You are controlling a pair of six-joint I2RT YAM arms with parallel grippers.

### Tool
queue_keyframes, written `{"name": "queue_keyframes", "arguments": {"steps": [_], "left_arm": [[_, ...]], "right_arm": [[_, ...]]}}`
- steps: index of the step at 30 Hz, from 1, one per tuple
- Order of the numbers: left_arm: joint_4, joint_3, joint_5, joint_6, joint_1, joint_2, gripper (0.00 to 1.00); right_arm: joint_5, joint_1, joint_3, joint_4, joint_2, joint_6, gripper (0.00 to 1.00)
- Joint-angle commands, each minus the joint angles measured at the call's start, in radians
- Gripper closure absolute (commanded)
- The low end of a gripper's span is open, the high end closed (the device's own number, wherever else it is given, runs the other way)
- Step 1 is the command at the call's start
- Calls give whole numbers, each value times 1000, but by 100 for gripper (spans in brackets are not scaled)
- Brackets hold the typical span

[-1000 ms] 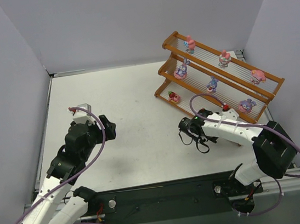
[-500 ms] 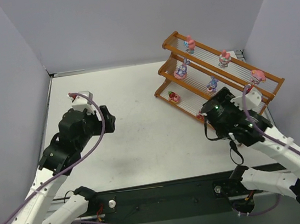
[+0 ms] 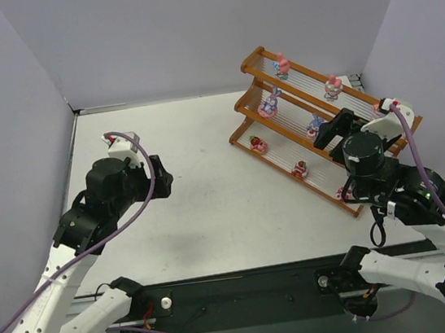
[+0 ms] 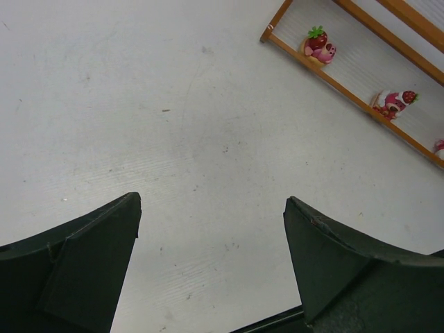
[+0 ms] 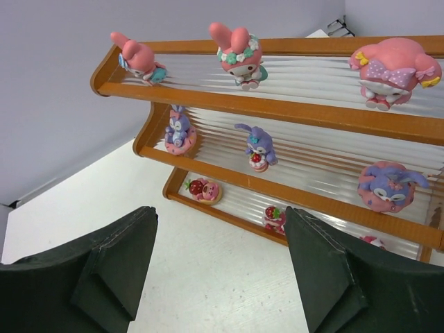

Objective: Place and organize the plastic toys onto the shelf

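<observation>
With all nine toys seemingly seated three to a tier on the shelf at the far right, the empty, wide-open right gripper (the left gripper hangs open even wider over the table) should back straight off without nudging it.

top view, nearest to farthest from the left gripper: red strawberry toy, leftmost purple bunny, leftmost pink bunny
1. red strawberry plastic toy, lowest tier
2. blue-purple plastic bunny, middle tier, left end
3. pink plastic bunny, top tier, left end

White table, pale lilac walls
</observation>
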Motion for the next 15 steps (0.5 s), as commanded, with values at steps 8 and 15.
{"name": "queue_keyframes", "arguments": {"steps": [8,15], "left_arm": [[16,108,40,-21,4,-26,6],[-24,142,3,-6,4,-32,6]], "right_arm": [[-27,1,-41,33,-116,-47,24],[-21,1,-50,32,-133,-30,24]]}}
